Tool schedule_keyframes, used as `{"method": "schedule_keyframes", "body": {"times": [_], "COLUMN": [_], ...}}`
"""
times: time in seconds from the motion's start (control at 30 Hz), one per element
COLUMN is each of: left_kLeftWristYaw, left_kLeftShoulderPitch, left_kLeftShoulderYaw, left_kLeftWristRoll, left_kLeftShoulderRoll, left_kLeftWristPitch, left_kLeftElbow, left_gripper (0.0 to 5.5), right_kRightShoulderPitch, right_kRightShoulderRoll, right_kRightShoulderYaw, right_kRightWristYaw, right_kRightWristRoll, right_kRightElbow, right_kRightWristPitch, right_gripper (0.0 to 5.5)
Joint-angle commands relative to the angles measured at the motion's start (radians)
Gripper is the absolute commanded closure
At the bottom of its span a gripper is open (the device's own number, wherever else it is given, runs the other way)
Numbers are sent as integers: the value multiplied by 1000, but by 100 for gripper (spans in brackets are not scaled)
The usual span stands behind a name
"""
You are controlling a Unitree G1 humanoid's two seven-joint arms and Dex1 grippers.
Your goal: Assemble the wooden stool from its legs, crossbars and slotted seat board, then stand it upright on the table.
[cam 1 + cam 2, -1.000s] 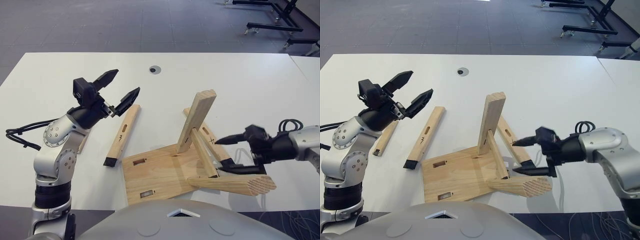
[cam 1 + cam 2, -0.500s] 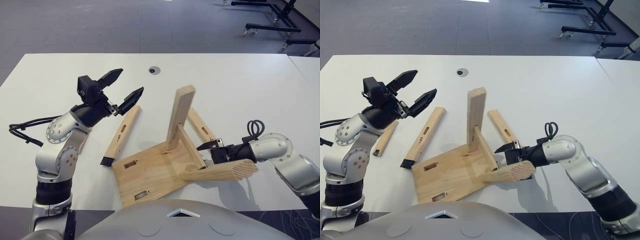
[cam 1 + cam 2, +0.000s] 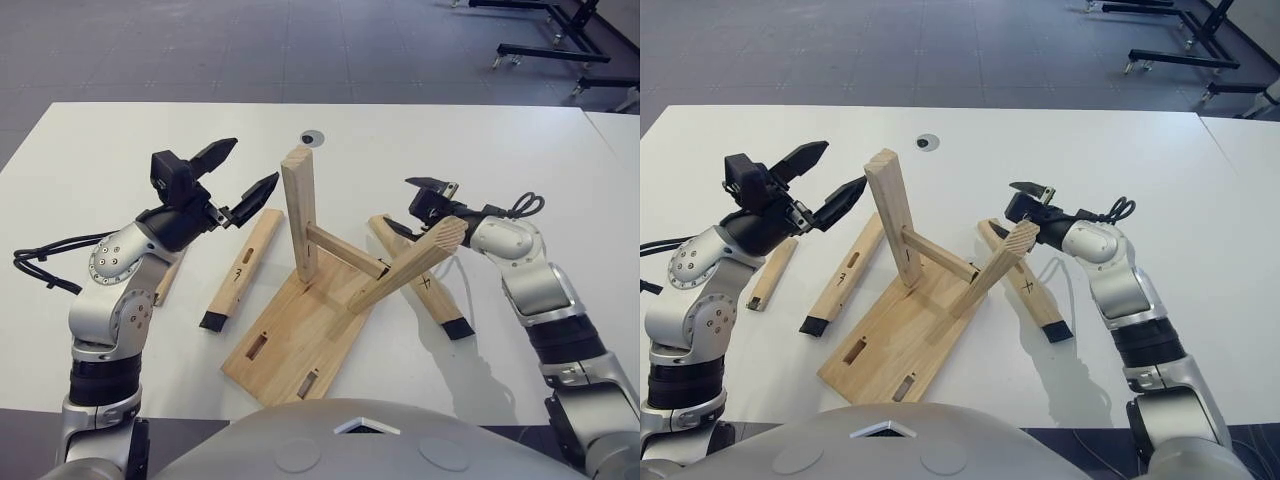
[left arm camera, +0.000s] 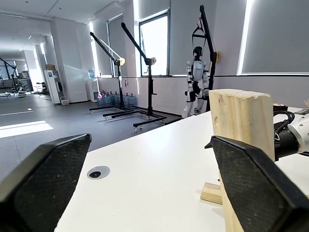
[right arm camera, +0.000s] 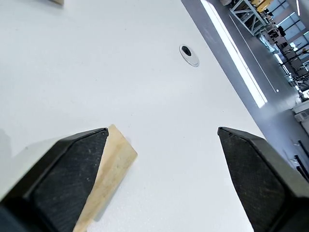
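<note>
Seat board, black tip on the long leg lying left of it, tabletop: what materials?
Seat board: pale bare-looking wood, visible grain, probably pine. Leg tip: matte black, rubber or plastic, can't tell which. Tabletop: smooth white, slight sheen, likely laminate.

Bright, even overhead light, soft shadows
</note>
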Motion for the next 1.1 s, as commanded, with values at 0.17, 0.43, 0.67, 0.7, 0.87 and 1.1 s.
{"method": "schedule_keyframes", "body": {"times": [0.17,0.43,0.67,0.7,0.87,1.1], "left_kLeftWristYaw": [8,3,3,4,4,0], "left_kLeftShoulderPitch": [13,4,10,13,15,6], "left_kLeftShoulderYaw": [18,17,18,17,15,16], "left_kLeftWristRoll": [28,28,31,31,33,39], "left_kLeftShoulderRoll": [9,10,13,13,13,11], "left_kLeftWristPitch": [-19,-22,-25,-25,-26,-29], "left_kLeftElbow": [14,23,23,21,23,38], "left_gripper": [96,96,96,96,96,96], "right_kRightShoulderPitch": [139,211,221,227,246,177], "right_kRightShoulderRoll": [-200,-206,-105,-82,-7,100], "right_kRightShoulderYaw": [8,137,58,49,69,78], "right_kRightWristYaw": [368,381,276,248,136,-52], "right_kRightWristRoll": [223,171,323,345,343,186], "right_kRightElbow": [-230,-336,-397,-404,-409,-254], "right_kRightWristPitch": [101,155,359,392,438,287], "right_gripper": [132,132,132,132,132,132]}}
